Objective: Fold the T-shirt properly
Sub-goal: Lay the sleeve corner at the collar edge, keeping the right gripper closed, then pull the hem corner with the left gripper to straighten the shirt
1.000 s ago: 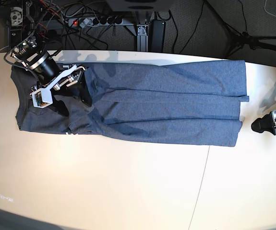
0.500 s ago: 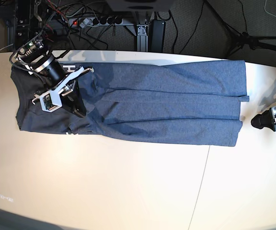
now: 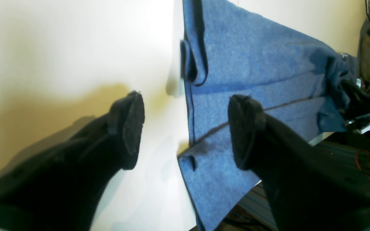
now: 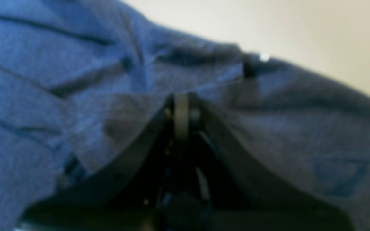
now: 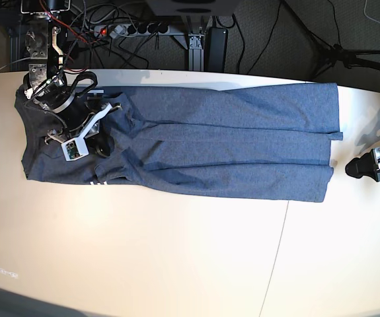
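Cables and a power strip [image 5: 127, 29] crowd the dark floor along the top of the base view, behind the cream surface [image 5: 176, 251]. We see the T-shirt [image 5: 229, 142] spread lengthwise across the upper half of that surface, a few small white marks at its lower left edge too small to read. Our right gripper [image 5: 100, 142] leans down onto the shirt's bunched left end in the upper left of the frame, fingers pressed together on a fold of the cloth. Our left gripper [image 3: 185, 128] hangs low at the far right, fingers [image 3: 130, 128] spread wide over the bare table beside the shirt, holding nothing.
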`<state>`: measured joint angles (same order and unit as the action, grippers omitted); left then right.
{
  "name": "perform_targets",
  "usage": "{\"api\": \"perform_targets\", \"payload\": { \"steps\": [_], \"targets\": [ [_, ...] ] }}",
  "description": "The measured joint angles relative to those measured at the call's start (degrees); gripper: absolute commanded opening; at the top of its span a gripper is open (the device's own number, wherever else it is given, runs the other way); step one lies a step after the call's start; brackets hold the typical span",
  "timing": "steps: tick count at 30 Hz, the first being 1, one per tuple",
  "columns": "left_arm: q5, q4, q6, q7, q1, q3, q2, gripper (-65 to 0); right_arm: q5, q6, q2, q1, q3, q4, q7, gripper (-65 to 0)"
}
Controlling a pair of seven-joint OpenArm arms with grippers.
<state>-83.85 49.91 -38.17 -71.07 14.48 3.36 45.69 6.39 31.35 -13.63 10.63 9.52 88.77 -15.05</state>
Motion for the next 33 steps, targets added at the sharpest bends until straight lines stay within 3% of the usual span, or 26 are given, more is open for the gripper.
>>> {"api": "perform_targets", "payload": {
  "steps": [6, 18, 21, 33],
  "targets": [
    [0.0, 0.0, 0.0, 0.0, 0.0, 0.0, 0.0, -21.0, 3.0, 0.0, 0.0, 0.0, 0.0, -0.2, 0.4, -65.0],
    [-0.1, 0.0, 0.0, 0.3, -3.0, 0.0, -0.3, -21.1, 3.0, 0.0, 0.0, 0.0, 0.0, -0.2, 0.4, -65.0],
    [-0.2, 0.0, 0.0, -2.7, -3.7, 0.0, -1.2, -21.1, 3.0, 0.0, 0.0, 0.0, 0.0, -0.2, 0.4, -65.0],
    [-2.6, 0.3, -0.2, -2.6, -4.0, -0.3, -5.9, -21.1, 3.0, 0.0, 0.0, 0.0, 0.0, -0.2, 0.4, -65.0]
  ]
}}
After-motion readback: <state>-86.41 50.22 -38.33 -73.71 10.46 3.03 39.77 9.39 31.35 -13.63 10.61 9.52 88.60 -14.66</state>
